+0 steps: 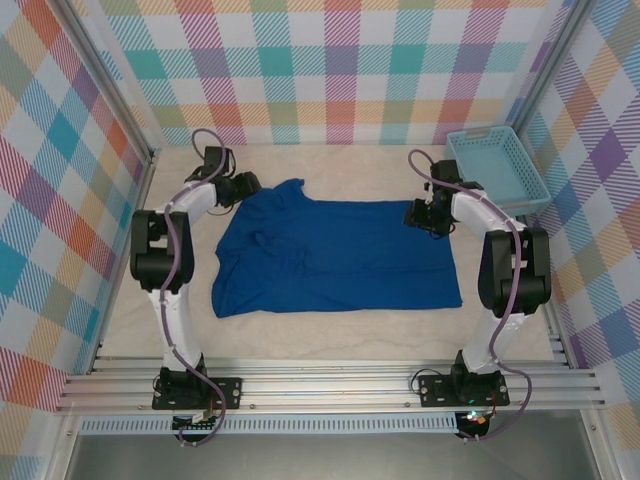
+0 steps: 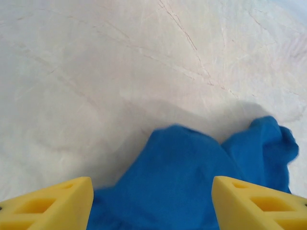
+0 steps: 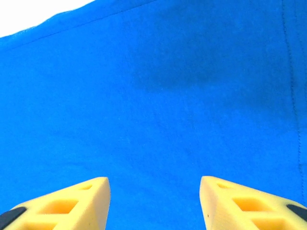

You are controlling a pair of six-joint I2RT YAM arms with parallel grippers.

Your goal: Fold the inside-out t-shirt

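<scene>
The table (image 1: 330,335) is taken first: a pale surface, seen from the top view. The inside-out t-shirt (image 1: 340,255) is laid across the middle of it, between the two arms, with its long axis running left to right. The right part is spread smooth with straight edges. The left part is rumpled, with a bunched ridge and a lump of cloth pushed up at the far-left corner. No part is seen doubled over as a fold. Tag, print and neck detail cannot be made out. A light-blue basket (image 1: 497,165) is set at the far right corner, apart from the shirt.

The left gripper (image 2: 152,194) is held with its fingers wide apart and nothing clamped. The bunched far-left corner of the shirt is seen between and below them, with bare table beyond. The right gripper (image 3: 154,194) is likewise spread, with nothing pinched, and is placed over the far-right edge, above flat cloth and a seam line. Whether either touches the cloth cannot be told.

Progress is judged early. Laying out is mostly done, the left side is left to be flattened, and every fold is left to be made. A grasp of the far corners is judged to be the step in hand.
</scene>
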